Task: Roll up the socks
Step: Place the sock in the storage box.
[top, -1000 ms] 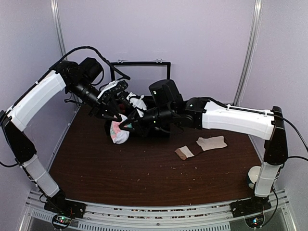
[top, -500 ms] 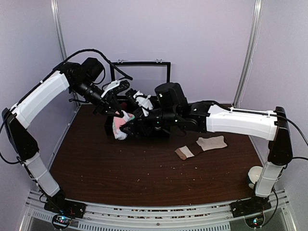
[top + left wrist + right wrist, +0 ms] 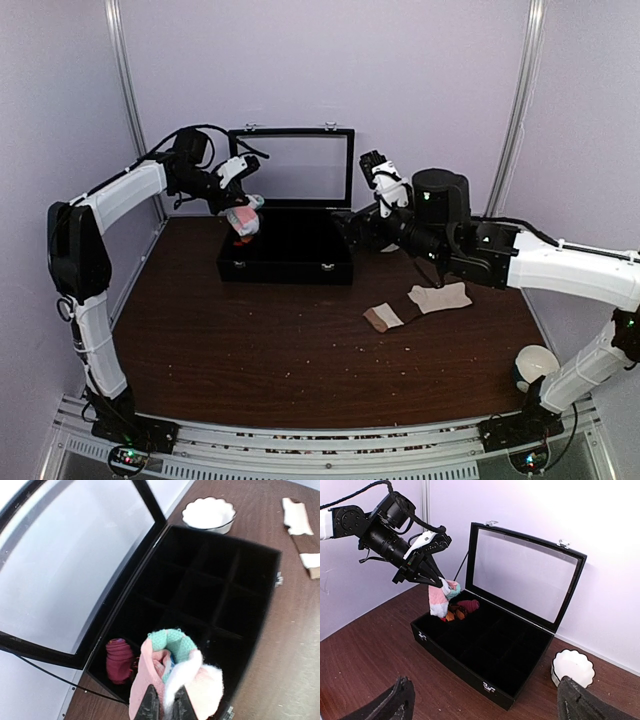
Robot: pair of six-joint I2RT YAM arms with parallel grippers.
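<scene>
the left end effector (image 3: 166,706) is pinched nearly shut on the pink sock (image 3: 170,677), which hangs from it as a loose bundle of pink, mint and white, in the air over the back corner of the black box (image 3: 285,268) in the upper left of the top view; the right end effector (image 3: 484,685) stands spread wide with nothing in it, right of centre in that view, well apart from the bundle; the cream-beige sock (image 3: 440,297) lies flat on the bench (image 3: 300,360), right of centre, near the box's front corner; both socks look light, soft and floppy, so i judge a roll will spring open unless pinched across its outer layers, and the flat one is best lifted by an edge at the cuff or toe; the box's clear lid (image 3: 295,165) stands open, its inside is split into cells, and a dark red bundle (image 3: 462,609) fills the corner cell and an orange-brown one the cell next to it, just below the hanging sock; i see nothing in the other cells that show; a white bowl (image 3: 572,667) sits on the bench beside the box, looking empty
</scene>
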